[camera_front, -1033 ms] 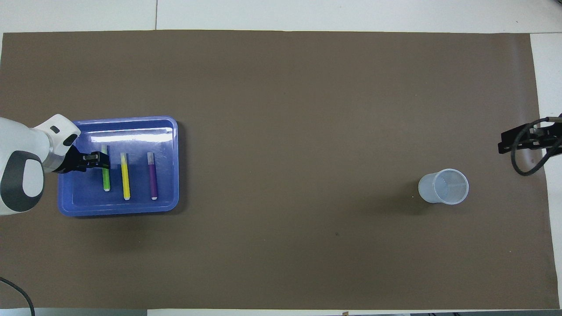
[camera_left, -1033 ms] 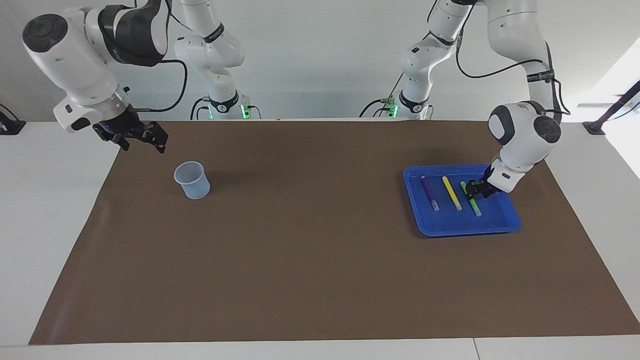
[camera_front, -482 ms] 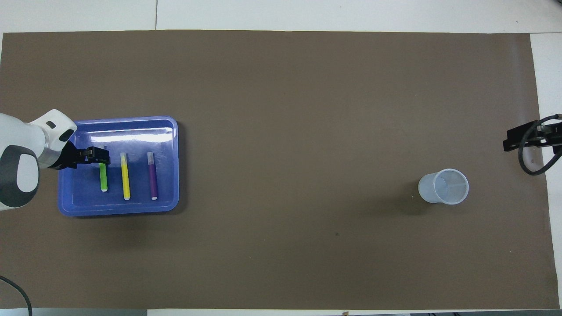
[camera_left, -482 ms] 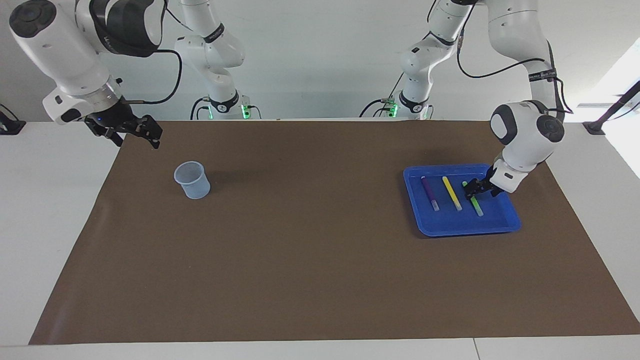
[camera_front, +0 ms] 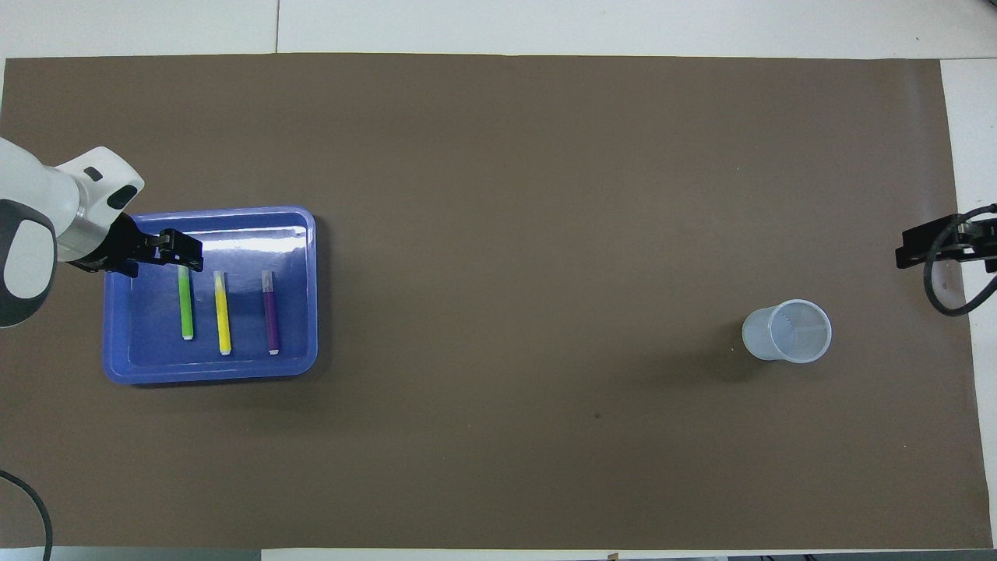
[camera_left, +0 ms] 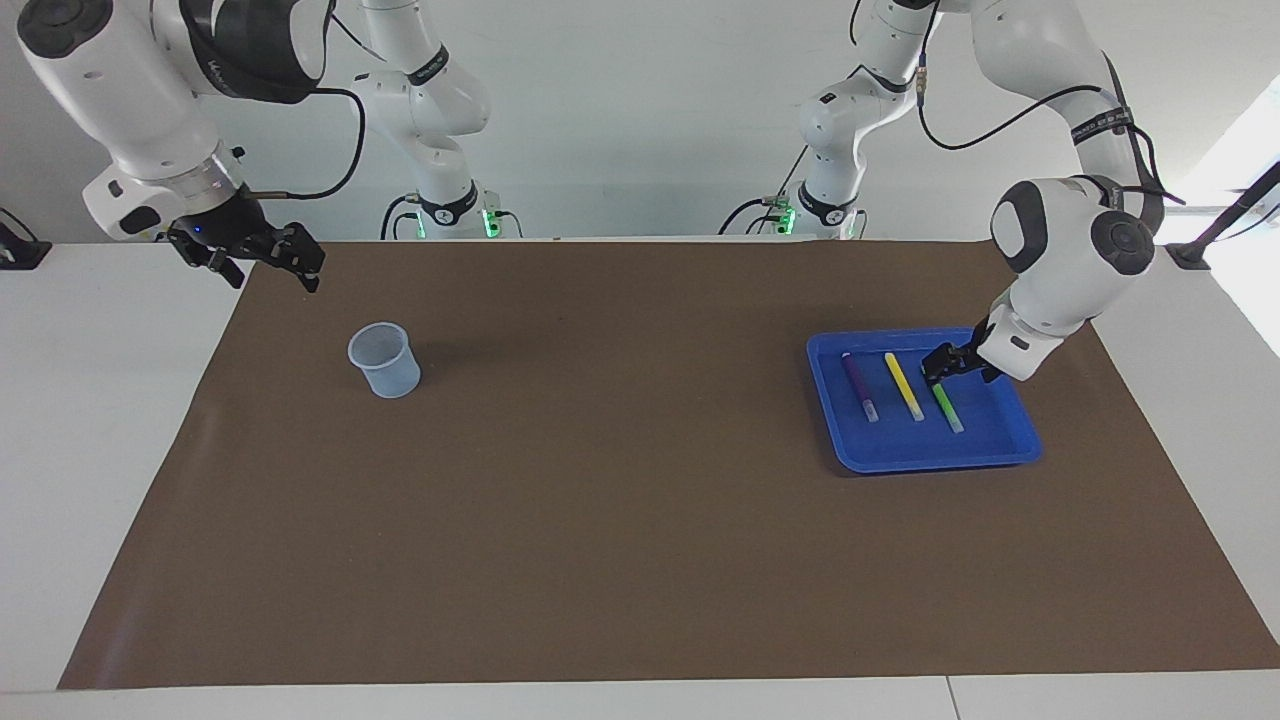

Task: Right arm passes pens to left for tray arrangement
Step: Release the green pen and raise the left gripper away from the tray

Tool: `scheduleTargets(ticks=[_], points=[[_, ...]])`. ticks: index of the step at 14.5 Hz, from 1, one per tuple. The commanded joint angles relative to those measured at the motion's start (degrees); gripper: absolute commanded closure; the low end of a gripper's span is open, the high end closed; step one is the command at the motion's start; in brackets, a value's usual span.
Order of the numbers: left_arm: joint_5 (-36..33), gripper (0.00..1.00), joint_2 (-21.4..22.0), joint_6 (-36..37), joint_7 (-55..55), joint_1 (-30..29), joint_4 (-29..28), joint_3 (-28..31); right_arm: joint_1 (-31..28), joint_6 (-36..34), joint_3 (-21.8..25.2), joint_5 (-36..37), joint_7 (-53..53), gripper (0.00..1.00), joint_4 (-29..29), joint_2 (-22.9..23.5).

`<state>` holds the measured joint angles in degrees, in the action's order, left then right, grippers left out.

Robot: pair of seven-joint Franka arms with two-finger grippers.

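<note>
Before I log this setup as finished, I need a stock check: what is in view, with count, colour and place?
tray: one, bright blue, on the brown mat at the left arm's end of the table.
purple pen: one, in the tray, on the side toward the right arm's end.
yellow pen: one, in the tray, between the other two.
green pen: one, in the tray, beside the yellow pen, on the left arm's side.
cup: one, translucent bluish, upright on the mat toward the right arm's end.
mat: one, brown, covering most of the white table.
left gripper: jaws open, over the tray at the green pen's end, holding nothing.
right gripper: jaws open, raised over the mat's corner near the cup, waiting.
</note>
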<state>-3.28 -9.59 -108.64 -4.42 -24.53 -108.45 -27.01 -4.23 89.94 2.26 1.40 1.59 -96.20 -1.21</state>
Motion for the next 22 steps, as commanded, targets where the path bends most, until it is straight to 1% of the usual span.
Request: scheduleTargets(ticks=[1, 4, 6, 7, 8, 9, 10, 12, 13, 14, 15, 17, 19, 21, 22], points=[[-0.23, 0.0, 0.44, 8.06, -4.1, 3.08, 5.34, -0.23, -0.6, -0.82, -0.41, -0.08, 0.78, 0.0, -0.22, -0.63], [1.69, 0.0, 3.86, 14.4, -4.45, 3.0, 7.81, -2.16, -0.6, -0.82, -0.41, -0.08, 0.78, 0.0, -0.22, -0.63], [3.18, 0.0, 8.07, 17.57, -4.28, 3.17, 7.55, -2.17, -0.6, -0.82, -0.41, -0.08, 0.78, 0.0, -0.22, -0.63], [4.15, 0.0, 9.75, 18.8, -4.28, 4.22, 7.46, -1.82, -0.6, -0.82, -0.41, -0.08, 0.78, 0.0, -0.22, -0.63], [4.33, 0.0, 11.15, 19.94, -4.36, 6.41, 7.37, -1.21, -0.6, -0.82, -0.41, -0.08, 0.78, 0.0, -0.22, -0.63], [4.34, 0.0, 12.3, 20.65, -4.36, 8.43, 6.94, 0.98, -0.6, -0.82, -0.41, -0.08, 0.78, 0.0, -0.22, -0.63], [4.34, 0.0, 13.44, 21.01, -4.36, 13.15, 6.76, 5.0, -0.6, -0.82, -0.41, -0.08, 0.78, 0.0, -0.22, -0.63], [4.77, 0.0, 13.02, 21.18, -5.15, 24.12, 8.42, 16.15, -0.6, -0.82, -0.41, -0.08, 0.78, 0.0, -0.22, -0.63], [4.78, 0.0, 12.49, 21.97, -5.33, 28.01, 10.95, 20.12, -0.6, -0.82, -0.41, -0.08, 0.78, 0.0, -0.22, -0.63], [4.78, 0.0, 11.27, 24.06, -5.42, 30.05, 14.02, 22.33, -0.6, -0.82, -0.41, -0.08, 0.78, 0.0, -0.22, -0.63], [4.78, 0.0, 9.78, 25.48, -5.42, 30.42, 16.66, 22.53, -0.6, -0.82, -0.41, -0.08, 0.78, 0.0, -0.22, -0.63], [4.78, 0.0, 9.32, 27.33, -5.33, 30.33, 18.97, 22.36, -0.6, -0.82, -0.41, -0.08, 0.78, 0.0, -0.22, -0.63], [5.04, 0.0, 10.29, 26.47, -4.72, 30.42, 17.49, 22.44, -0.6, -0.82, -0.41, -0.08, 0.78, 0.0, -0.22, -0.63], [5.3, 0.0, 12.3, 21.83, -4.98, 30.95, 12.49, 22.62, -0.6, -0.82, -0.41, -0.08, 0.78, 0.0, -0.22, -0.63], [5.65, 0.0, 12.57, 21.37, -5.15, 31.21, 11.86, 22.62, -0.6, -0.82, -0.41, -0.08, 0.78, 0.0, -0.22, -0.63]])
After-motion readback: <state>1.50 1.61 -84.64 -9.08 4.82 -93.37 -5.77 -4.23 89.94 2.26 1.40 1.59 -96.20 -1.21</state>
